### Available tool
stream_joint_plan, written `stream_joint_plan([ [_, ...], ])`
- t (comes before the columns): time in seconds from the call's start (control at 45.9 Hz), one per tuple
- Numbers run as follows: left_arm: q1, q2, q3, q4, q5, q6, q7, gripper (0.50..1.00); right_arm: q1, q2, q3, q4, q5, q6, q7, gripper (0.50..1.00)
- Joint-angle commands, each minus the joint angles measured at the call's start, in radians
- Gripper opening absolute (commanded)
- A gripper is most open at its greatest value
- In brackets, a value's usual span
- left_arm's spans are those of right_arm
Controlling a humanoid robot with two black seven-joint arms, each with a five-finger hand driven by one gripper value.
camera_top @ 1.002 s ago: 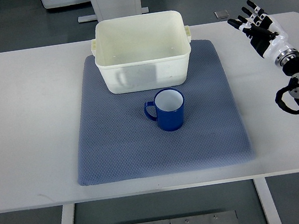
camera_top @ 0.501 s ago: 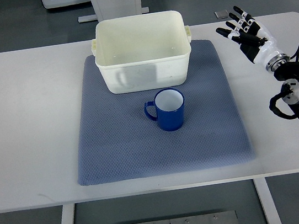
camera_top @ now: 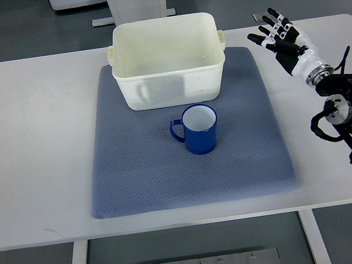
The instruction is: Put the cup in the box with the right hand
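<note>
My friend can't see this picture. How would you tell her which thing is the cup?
Find the white table and the blue-grey woven mat spread over its middle. At the mat's far edge sits a cream plastic box; just in front of it stands the dark blue mug, upright, white inside, handle pointing left. It is the only small, round, deep blue thing there.

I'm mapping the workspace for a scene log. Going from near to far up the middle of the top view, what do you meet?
Near edge of the white table → blue-grey mat → blue cup → cream plastic box, empty.
</note>
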Motion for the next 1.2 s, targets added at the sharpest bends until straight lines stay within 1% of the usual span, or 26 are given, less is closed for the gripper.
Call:
stream_joint_plan([
  [0.0,0.000,0.000,0.000,0.000,0.000,0.000,0.000,1.000,0.000,0.000,0.000,0.000,0.000,-0.001,0.002,1.000],
  [1.176,0.000,0.000,0.000,0.000,0.000,0.000,0.000,1.000,0.017,-0.003,-0.005,-0.002,-0.001,0.001,0.000,1.000],
])
